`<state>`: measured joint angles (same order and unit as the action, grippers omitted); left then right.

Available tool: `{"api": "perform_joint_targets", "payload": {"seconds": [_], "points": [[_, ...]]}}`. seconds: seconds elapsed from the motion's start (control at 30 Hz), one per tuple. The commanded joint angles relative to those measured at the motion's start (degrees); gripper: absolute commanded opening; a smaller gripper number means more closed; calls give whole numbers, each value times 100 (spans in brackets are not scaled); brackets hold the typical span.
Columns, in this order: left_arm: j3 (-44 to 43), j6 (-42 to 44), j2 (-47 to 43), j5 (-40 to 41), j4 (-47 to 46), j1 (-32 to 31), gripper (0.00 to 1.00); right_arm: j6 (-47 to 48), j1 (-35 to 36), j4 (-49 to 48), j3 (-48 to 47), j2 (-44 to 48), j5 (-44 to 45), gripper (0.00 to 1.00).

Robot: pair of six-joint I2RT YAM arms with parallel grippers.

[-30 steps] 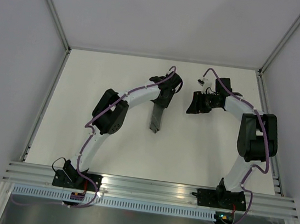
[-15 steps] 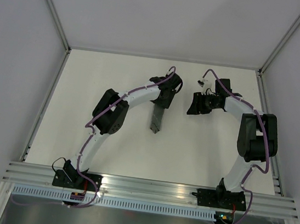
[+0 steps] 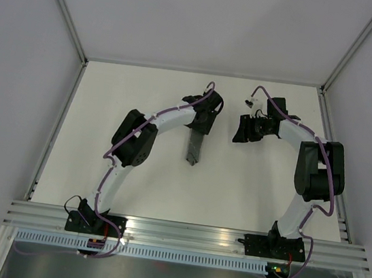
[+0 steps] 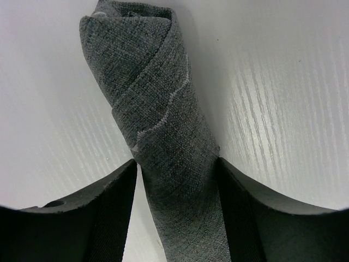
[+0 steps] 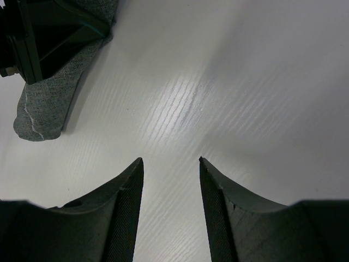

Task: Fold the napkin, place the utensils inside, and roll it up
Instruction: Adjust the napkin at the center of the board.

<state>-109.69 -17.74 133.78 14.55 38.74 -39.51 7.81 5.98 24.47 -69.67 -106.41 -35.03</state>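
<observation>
Rolled napkin [image 4: 163, 136] lies mid-frame on the desk [image 3: 126, 179]: soft, light, prone to unrolling. Left gripper [image 4: 177, 180] straddles its middle, lightly touching, best hold there. Right gripper [image 5: 170, 180] open, empty.

The napkin [image 4: 163, 136] was matt, coarse-woven grey cloth with pale stitching. The table [image 5: 245, 82] looked smooth, faintly grained and softly glossy white.

Rolled napkin [image 4: 163, 136] on table [image 3: 133, 173], left of right gripper [image 3: 239, 129].
</observation>
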Motion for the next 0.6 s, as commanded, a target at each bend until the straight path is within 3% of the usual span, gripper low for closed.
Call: {"api": "perform_joint_targets", "payload": {"seconds": [0.0,0.33,0.57], "points": [[237,-2,-62,-364,134,-13,66,27,-18,75,-64,261,84,51],[413,34,-229,-874,-183,22,70,36,-18,155,-144,296,101,51],[466,-343,-273,-796,-183,74,66,10,-18,181,-231,226,75,48]]}}
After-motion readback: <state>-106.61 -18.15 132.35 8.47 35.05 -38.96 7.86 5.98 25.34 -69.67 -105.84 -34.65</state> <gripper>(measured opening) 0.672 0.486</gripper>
